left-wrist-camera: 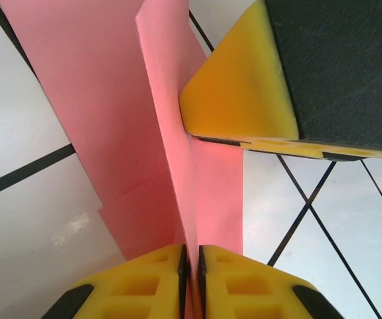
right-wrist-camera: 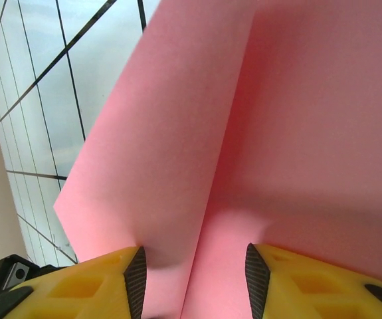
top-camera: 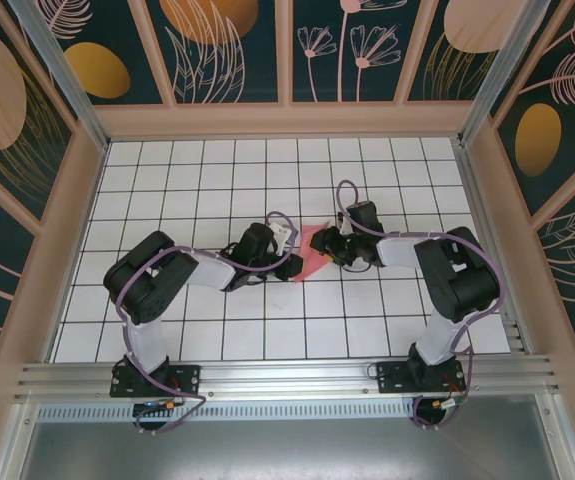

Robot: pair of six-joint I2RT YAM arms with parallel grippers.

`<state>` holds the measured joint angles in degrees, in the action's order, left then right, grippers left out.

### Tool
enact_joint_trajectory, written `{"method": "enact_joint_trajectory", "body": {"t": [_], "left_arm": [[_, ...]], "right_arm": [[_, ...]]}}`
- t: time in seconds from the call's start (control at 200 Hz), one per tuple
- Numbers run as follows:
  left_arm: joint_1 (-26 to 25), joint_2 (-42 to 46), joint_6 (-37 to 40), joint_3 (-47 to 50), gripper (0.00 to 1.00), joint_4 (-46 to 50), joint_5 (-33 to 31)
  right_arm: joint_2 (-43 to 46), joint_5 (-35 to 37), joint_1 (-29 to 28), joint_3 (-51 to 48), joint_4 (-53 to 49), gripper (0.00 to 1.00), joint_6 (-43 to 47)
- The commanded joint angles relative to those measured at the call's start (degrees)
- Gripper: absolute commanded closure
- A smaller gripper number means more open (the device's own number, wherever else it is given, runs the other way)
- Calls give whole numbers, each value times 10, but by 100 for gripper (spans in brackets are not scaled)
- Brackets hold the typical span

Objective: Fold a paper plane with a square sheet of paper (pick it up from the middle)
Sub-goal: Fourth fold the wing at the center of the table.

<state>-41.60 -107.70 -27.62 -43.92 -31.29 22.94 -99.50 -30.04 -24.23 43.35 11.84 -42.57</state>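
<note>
Left gripper (left-wrist-camera: 192,256) clamps thin pink-red folded paper sheet (left-wrist-camera: 111,119) at 6 o'clock, steadying crease; right gripper (right-wrist-camera: 195,266) straddles it, unclenched, w/o grip.

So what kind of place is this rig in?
Probably an enclosed lab robot cell, not a home or factory floor: gridded white tabletop, patterned wall panels boxing it in, aluminium rail along the near edge.
</note>
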Motion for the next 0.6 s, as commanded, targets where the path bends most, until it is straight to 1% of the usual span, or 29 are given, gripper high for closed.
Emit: {"method": "enact_joint_trajectory", "body": {"t": [0.0, 0.115, 0.205, 0.385, 0.596], "left_arm": [[-2, 0, -14, -12, 80, 12, 17], [-2, 25, -33, -9, 75, 20, 8], [-2, 43, -61, 0, 74, 23, -3], [-4, 62, -118, 29, 78, 4, -17], [-18, 57, -132, 29, 77, 24, -44]], "right_arm": [[-9, 3, 3, 10, -3, 53, 20], [-8, 1, 3, 5, 1, 54, 17], [-2, -4, 3, -1, 10, 54, 12], [5, -10, 3, -5, 20, 53, 5], [5, -20, 3, -9, 28, 53, -3]]}}
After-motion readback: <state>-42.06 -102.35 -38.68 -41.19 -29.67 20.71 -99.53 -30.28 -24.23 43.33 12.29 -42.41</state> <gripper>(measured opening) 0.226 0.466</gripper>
